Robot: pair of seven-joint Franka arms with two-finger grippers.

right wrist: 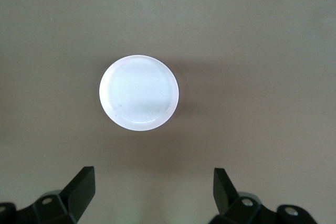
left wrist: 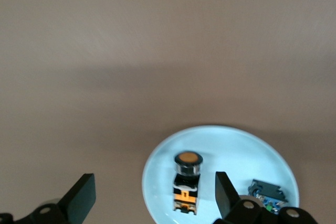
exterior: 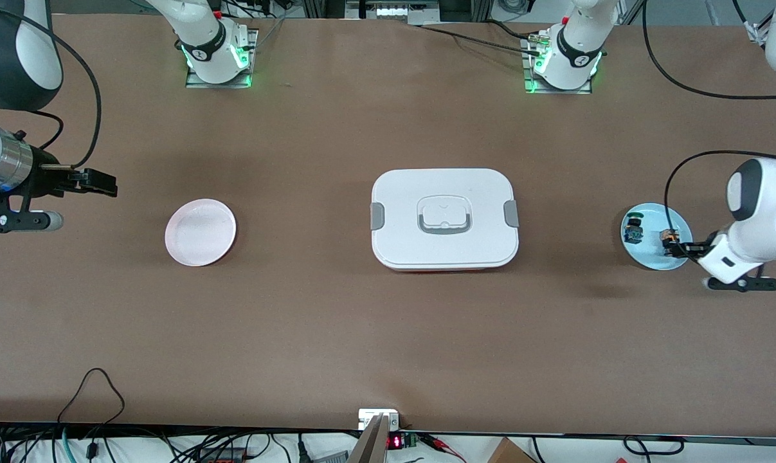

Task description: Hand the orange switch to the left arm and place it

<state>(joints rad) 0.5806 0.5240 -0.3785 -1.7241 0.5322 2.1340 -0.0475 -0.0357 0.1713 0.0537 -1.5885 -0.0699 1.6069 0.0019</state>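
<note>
hovering over orange switch [left wrist: 187, 188], left hand [left wrist: 152, 199] spread.

A: The blue plate [left wrist: 220, 145] runs off the edge of the left wrist view, so its rim is cut there. In the front view, part of its rim [exterior: 645, 212] hides under the left arm [exterior: 754, 218].

B: The green-blue switch [left wrist: 268, 195] is cut off too, partly hidden by the left gripper's finger [left wrist: 226, 195]. In the front view it [exterior: 633, 230] is small but can be made out.

A: The orange switch [exterior: 670, 241] is tiny there, right by the left gripper [exterior: 682, 249]. They are not touching.

B: The right arm [exterior: 8, 173] is cut by the picture's edge. The fingers [right wrist: 79, 190] in the right wrist view show only their tips.
</note>
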